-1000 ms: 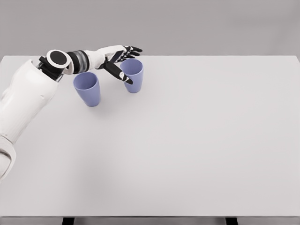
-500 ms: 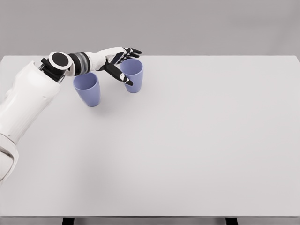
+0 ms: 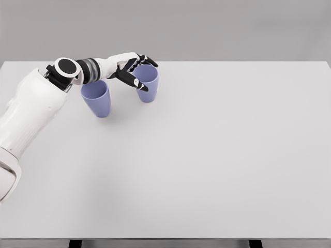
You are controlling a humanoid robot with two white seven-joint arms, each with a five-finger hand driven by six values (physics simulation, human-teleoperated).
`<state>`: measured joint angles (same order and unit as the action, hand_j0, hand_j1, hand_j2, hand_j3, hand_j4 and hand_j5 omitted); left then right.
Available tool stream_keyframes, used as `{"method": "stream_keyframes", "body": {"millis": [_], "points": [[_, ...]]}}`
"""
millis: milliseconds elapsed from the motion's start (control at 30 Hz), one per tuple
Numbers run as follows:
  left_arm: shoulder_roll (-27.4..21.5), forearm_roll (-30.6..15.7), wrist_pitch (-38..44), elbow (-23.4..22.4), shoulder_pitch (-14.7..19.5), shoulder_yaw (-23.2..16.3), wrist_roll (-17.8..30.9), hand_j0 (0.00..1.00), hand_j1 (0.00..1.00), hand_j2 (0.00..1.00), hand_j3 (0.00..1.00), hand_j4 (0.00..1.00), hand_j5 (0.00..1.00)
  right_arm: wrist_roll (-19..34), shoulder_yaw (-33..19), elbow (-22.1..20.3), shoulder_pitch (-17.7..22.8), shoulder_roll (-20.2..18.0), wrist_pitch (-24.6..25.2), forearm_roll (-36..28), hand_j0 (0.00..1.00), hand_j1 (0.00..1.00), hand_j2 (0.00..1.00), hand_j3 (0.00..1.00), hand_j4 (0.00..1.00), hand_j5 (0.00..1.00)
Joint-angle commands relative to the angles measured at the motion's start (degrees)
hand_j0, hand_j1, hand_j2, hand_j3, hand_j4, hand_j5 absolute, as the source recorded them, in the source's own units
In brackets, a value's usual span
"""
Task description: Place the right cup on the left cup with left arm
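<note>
Quickly, by label:
Cups: two, both periwinkle-blue tapered plastic-looking cups, upright, open mouths up, far left part of the worktop.
Right cup: periwinkle-blue tapered right cup (image 3: pixel 147 83), stands on the worktop near the far edge, not lifted.
Left cup: periwinkle-blue tapered left cup (image 3: pixel 96 97), a bit nearer the camera than the right cup, close beside it but apart, not touching.
Arms: one in view, the white left arm (image 3: pixel 28 111), comes in from the lower left and reaches across above the left cup.
Robot hand: left robot hand (image 3: pixel 132 66), white with black fingers, at the right cup's rim; fingers (image 3: pixel 149 60) spread over the far side of the rim, thumb (image 3: pixel 133 80) down the near left side of the wall. Fingers apart around the cup, not closed; whether they touch it cannot be told.
Worktop: one plain white rectangular worktop (image 3: pixel 217 155), dark legs at the bottom edge.
In the way: forearm partly covers the left cup's rim; hand hides part of the right cup's rim.
Background: flat grey wall.
</note>
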<state>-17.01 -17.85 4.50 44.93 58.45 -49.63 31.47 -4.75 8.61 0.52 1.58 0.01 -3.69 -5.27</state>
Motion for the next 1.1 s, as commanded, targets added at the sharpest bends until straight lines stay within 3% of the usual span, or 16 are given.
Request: {"method": "stream_keyframes", "body": {"millis": [0,367,1067], "points": [[-0.2,-0.3,0.0,0.3,0.0,0.1,0.0,0.67,0.67,0.67,0.67,0.67,0.67,0.0,0.0,0.0,0.0,0.0,0.0,0.0,1.0,1.0,1.0,1.0,1.0,1.0],[-0.5,-1.0,0.0,3.6,0.1,0.4,0.1,0.67,0.67,0.67,0.67,0.67,0.67,0.0,0.0,0.0,0.0,0.0,0.0,0.0,1.0,1.0,1.0,1.0,1.0,1.0],[-7.3,-4.5,0.0,16.1,-0.5,0.2,0.3,0.67,0.67,0.67,0.67,0.67,0.67,0.0,0.0,0.0,0.0,0.0,0.0,0.0,1.0,1.0,1.0,1.0,1.0,1.0]]}}
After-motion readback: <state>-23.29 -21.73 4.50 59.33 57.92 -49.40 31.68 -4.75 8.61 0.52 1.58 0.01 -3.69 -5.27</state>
